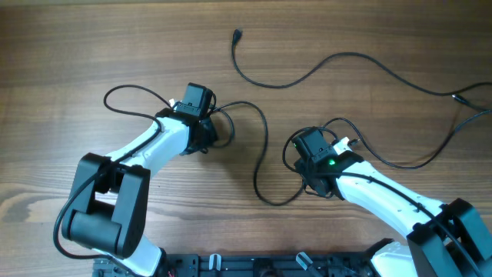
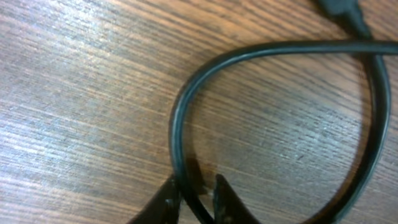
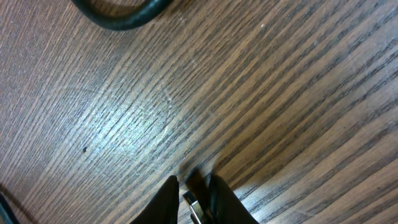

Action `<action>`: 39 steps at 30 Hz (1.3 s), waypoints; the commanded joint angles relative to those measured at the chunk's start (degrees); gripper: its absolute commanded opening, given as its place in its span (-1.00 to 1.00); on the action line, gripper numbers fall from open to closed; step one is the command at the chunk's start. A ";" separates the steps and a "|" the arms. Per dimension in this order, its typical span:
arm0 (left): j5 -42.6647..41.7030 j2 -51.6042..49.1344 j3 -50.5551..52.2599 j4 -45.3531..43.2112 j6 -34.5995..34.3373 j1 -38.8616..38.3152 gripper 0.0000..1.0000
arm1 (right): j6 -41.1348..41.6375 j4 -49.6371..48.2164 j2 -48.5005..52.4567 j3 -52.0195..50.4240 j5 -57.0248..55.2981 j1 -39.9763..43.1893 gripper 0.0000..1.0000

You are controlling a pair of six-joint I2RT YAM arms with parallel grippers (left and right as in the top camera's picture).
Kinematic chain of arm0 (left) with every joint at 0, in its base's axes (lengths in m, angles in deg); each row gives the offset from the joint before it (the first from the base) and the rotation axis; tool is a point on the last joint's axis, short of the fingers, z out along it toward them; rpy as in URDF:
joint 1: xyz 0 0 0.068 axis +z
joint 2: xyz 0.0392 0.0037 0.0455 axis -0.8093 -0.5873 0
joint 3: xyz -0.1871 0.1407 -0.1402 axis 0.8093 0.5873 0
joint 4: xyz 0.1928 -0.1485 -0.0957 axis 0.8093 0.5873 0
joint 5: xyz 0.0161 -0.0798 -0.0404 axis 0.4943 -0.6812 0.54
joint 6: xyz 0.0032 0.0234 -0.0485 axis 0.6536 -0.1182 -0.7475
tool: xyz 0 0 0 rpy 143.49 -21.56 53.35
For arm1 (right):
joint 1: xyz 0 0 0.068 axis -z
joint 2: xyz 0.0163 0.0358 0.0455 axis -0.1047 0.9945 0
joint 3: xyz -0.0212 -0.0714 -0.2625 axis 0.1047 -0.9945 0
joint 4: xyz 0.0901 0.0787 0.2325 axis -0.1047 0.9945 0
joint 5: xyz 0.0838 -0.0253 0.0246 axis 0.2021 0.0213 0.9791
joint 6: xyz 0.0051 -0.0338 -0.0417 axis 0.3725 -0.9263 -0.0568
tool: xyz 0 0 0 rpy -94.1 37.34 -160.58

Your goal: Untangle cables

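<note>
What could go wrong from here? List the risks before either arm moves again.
1. The left gripper has its fingers around a black cable that curves into a loop; pulling may tighten the loop rather than free it.
2. The right gripper sits close to the table, with something small and silver between its open fingers; dragging could scrape the wood.
3. The long cable lies near the table's right edge and could slide off.

Cables [image 1: 265, 154] cross mid-table [image 1: 77, 46] — left side open.

Right hand [image 3: 191, 186] low over wooden table [image 3: 249, 93], fingertips nearly together (something silver between), black cable [image 3: 118, 18] loop at top edge
</note>
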 commanded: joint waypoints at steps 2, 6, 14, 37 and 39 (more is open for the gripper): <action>2.21 -3.15 1.49 3.08 -0.46 -0.11 -0.92 | -1.18 0.09 1.03 -1.07 -1.44 0.24 -0.62; 10.29 -2.62 1.46 7.19 -0.46 -0.07 -0.92 | -1.51 0.13 1.03 -1.07 -1.40 0.24 -0.70; 30.73 13.11 1.46 10.95 -0.33 -0.07 -0.92 | -7.93 0.09 0.24 0.20 0.26 0.24 -0.91; 32.57 27.89 1.46 -1.84 30.58 -0.07 -0.92 | -21.94 12.17 -3.65 14.53 14.60 -1.14 0.78; 32.59 27.82 1.46 -1.60 29.44 -0.07 -0.92 | -20.85 11.91 -3.56 12.59 13.31 -1.86 0.76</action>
